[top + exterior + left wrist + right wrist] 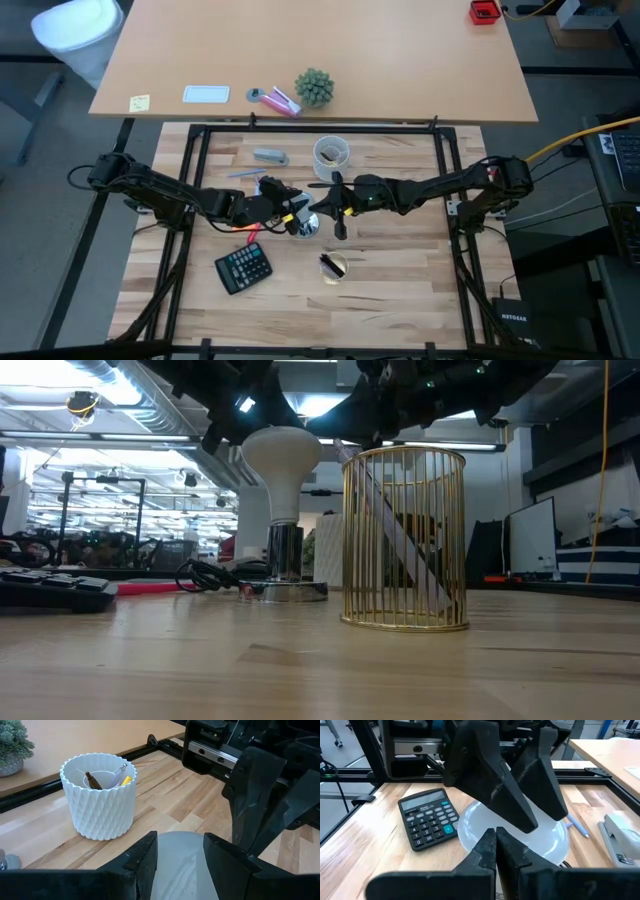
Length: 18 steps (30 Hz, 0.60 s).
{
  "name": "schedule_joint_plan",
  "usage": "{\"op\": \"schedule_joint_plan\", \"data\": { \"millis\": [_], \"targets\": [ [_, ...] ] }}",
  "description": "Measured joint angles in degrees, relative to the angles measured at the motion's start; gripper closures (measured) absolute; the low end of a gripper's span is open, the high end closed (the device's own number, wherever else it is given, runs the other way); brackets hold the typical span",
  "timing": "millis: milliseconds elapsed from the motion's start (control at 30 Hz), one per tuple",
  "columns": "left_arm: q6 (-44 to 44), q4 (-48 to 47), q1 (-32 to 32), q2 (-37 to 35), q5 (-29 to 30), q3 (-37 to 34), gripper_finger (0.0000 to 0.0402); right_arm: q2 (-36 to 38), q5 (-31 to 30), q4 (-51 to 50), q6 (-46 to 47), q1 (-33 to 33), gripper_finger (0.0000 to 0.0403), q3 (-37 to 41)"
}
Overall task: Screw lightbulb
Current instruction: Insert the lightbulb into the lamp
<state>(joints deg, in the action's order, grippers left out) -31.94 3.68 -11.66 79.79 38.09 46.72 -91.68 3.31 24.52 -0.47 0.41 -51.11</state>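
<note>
Left tool (296, 213) is part open near the lightbulb (304, 226), mid-bench. Low view: lightbulb stands upright in its silver socket (285, 588). Right wrist view: right tool (496, 836), clenched empty, hovers beside.

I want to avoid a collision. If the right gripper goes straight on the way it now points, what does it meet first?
Probably the lightbulb and the left gripper part open near it, directly beyond the shut right gripper; depth is unclear.
</note>
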Motion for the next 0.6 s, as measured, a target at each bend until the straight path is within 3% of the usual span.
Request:
{"op": "schedule_joint_plan", "data": {
  "millis": [600],
  "targets": [
    [5.9,5.4,-0.3,-0.7,-1.4,-0.2,0.0249,-0.1,-0.7,-3.4,0.2,0.0,0.0398,0.1]
  ]
}}
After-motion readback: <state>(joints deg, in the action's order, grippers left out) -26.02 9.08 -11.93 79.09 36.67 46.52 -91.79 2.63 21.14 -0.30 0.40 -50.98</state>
